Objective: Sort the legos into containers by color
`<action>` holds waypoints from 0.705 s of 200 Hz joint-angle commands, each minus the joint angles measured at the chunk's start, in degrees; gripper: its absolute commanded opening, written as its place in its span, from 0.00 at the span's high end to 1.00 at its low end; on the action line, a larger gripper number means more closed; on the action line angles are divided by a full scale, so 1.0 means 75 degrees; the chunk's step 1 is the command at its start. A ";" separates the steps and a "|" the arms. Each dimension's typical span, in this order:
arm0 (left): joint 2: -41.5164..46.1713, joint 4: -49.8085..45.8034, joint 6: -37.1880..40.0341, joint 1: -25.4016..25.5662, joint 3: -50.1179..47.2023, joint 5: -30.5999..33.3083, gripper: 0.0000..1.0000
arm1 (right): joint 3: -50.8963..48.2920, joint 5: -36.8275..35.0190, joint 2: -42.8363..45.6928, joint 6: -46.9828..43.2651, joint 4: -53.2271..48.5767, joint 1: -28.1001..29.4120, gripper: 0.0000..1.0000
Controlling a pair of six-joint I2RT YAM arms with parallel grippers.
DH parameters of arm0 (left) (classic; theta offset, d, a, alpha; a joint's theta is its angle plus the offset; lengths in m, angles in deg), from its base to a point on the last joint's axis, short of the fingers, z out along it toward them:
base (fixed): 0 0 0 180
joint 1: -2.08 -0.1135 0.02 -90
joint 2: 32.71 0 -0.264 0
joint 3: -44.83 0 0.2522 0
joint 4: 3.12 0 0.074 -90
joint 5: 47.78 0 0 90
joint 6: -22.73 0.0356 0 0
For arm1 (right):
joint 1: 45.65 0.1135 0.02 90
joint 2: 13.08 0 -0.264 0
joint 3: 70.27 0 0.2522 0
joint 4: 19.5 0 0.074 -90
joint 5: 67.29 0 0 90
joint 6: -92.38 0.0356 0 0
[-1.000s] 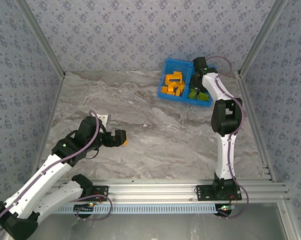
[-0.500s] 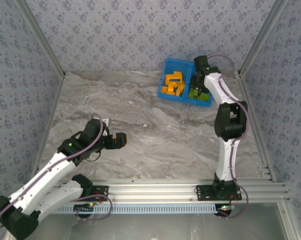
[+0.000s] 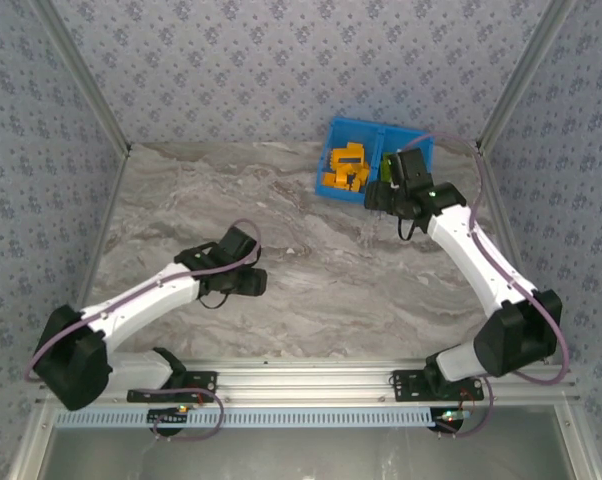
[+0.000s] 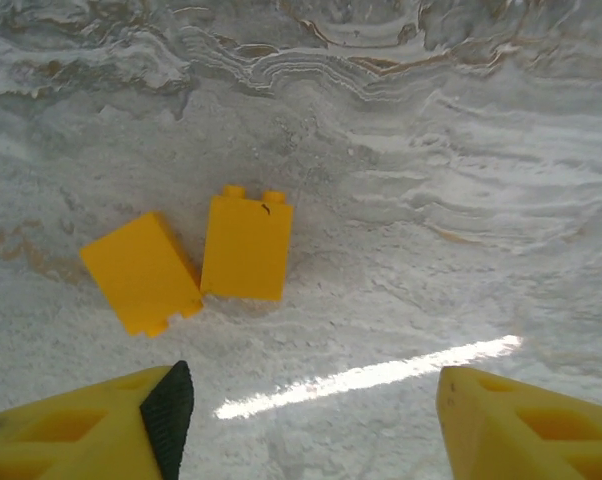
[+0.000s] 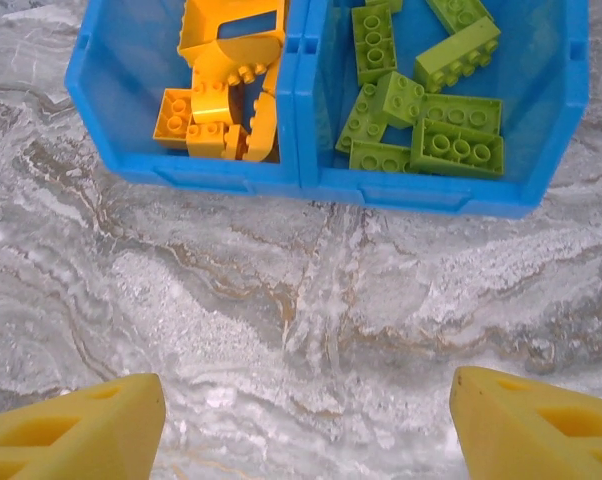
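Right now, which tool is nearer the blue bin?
Right. The right tool is just short of the blue bin; the left tool is far across the table, by two orange bricks.

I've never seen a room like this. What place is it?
Probably a robot test booth: two robot arms bolted to a metal rail, patterned walls boxing the table, and a blue bin of toy bricks.

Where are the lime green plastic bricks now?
Right wrist view: the lime green plastic bricks lie in the right compartment of the bright blue plastic bin, beside orange plastic bricks in its left one.
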 commanded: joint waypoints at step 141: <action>-0.2753 0.1734 0.0332 0.0006 -0.0162 0.0935 0.54 | -0.0329 0.0417 0.0416 -0.0480 -0.0186 -0.0157 0.14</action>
